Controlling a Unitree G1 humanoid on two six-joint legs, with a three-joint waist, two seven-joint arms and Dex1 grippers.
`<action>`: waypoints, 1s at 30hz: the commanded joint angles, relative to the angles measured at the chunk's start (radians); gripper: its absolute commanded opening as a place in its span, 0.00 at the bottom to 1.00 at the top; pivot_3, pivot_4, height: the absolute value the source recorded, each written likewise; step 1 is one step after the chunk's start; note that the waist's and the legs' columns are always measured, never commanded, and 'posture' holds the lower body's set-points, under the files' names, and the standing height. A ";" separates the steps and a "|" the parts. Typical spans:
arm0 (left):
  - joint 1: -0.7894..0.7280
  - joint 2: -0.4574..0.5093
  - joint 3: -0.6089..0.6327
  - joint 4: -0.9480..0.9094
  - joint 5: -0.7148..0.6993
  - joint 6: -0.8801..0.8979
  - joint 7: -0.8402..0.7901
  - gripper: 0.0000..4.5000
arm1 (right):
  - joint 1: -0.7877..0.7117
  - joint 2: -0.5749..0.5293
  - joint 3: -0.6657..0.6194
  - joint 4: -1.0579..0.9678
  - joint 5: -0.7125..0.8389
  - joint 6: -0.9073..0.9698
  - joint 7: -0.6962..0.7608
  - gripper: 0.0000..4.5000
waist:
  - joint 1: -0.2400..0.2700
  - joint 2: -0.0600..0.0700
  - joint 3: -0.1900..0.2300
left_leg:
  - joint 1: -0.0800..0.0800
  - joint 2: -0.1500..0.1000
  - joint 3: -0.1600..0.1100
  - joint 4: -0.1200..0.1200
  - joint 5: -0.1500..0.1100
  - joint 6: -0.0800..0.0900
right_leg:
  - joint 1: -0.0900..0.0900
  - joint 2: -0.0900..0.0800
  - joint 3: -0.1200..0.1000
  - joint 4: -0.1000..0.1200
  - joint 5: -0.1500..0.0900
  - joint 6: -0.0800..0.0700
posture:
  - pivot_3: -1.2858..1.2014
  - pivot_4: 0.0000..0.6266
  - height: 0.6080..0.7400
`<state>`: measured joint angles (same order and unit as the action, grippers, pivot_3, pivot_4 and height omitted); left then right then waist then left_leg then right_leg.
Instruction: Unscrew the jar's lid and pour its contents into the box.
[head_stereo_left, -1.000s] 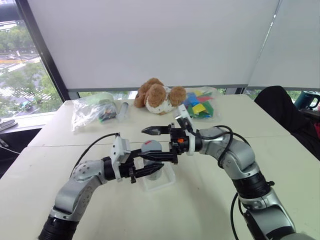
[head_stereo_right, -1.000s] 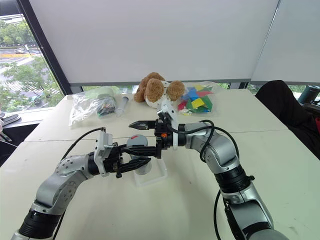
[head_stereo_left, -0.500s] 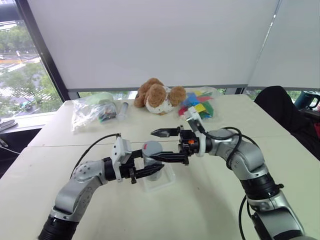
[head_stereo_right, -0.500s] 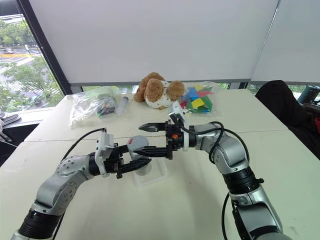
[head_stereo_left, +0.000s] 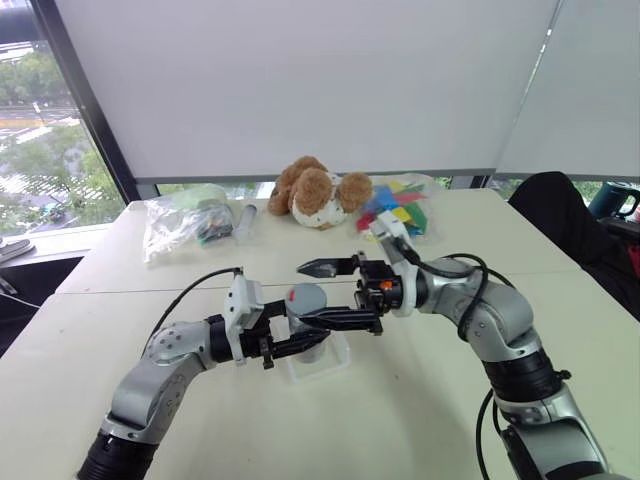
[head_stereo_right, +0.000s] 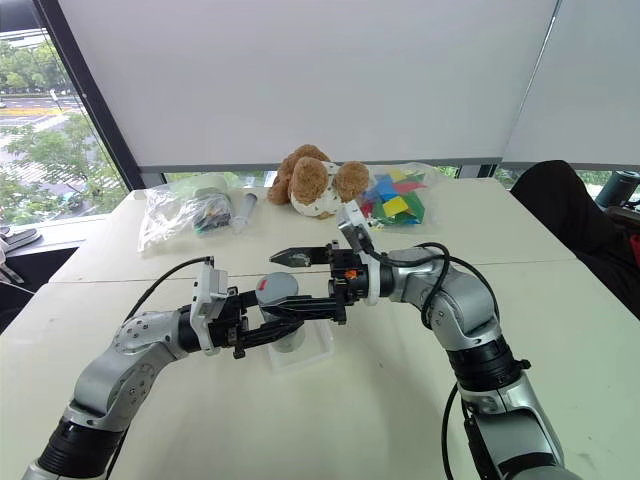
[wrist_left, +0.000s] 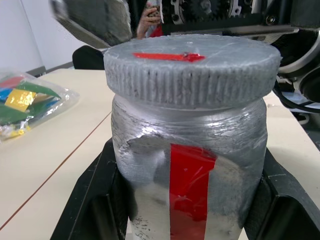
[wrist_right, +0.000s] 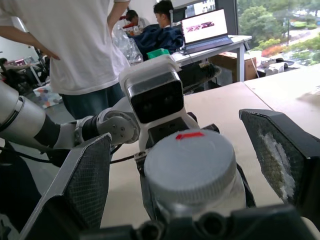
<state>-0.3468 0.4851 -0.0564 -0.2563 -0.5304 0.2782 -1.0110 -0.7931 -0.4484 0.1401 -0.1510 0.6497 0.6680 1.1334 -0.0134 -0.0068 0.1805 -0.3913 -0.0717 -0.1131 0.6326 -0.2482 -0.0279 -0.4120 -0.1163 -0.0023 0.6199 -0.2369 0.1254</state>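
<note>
Jar (head_stereo_left: 304, 318) at frame centre, held upright just above the box (head_stereo_left: 318, 362), clamped around its body by the left gripper (head_stereo_left: 290, 335). Lid (wrist_left: 192, 65) on, partly unscrewed, red mark on top. Right gripper (head_stereo_left: 322, 292) spread wide, one finger beyond the lid, the other on the near side, neither touching.

Probably light, judging by size; rigid wall wrapped in silvery tape, likely somewhat slick, so a firm squeeze on the body is needed against the twist. Lid rim ribbed, good purchase there: best taken across its width at the ribs, not on the smooth top. Contents not visible through the wrap. Risk: jar turning in the left grip rather than the lid loosening.

Toy dog (head_stereo_left: 312, 190) and bags (head_stereo_left: 185, 218) at upper centre, well apart.
</note>
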 joint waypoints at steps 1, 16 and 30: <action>-0.005 0.004 0.007 -0.035 -0.004 -0.013 0.000 0.47 | -0.028 0.017 0.020 -0.013 -0.031 -0.038 -0.008 0.99 | 0.000 0.000 0.000 | 0.000 0.000 0.000 0.000 0.000 0.000 | 0.000 0.000 0.000 0.000 0.000 0.000 | 0.52 0.24 1.00; 0.009 0.006 0.006 -0.042 -0.008 -0.016 0.007 0.47 | -0.025 0.072 -0.097 -0.016 0.187 0.126 -0.032 0.51 | 0.000 0.000 0.000 | 0.000 0.000 0.000 0.000 0.000 0.000 | 0.000 0.000 0.000 0.000 0.000 0.000 | 0.52 0.24 1.00; 0.026 0.058 0.112 -0.018 -0.058 0.005 0.011 0.47 | 0.299 -0.091 -0.383 0.086 -0.025 -0.309 -0.212 0.51 | 0.005 0.001 0.000 | 0.000 -0.001 0.002 0.000 0.000 0.000 | 0.002 -0.001 0.000 -0.003 0.000 0.000 | 0.52 0.24 1.00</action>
<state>-0.3179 0.5383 0.0274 -0.2605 -0.5598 0.2805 -0.9991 -0.4903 -0.5172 -0.2114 -0.0821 0.6975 0.4932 0.8963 -0.0087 -0.0063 0.1805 -0.3914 -0.0727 -0.1103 0.6329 -0.2483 -0.0277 -0.4103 -0.1170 -0.0020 0.6178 -0.2370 0.1258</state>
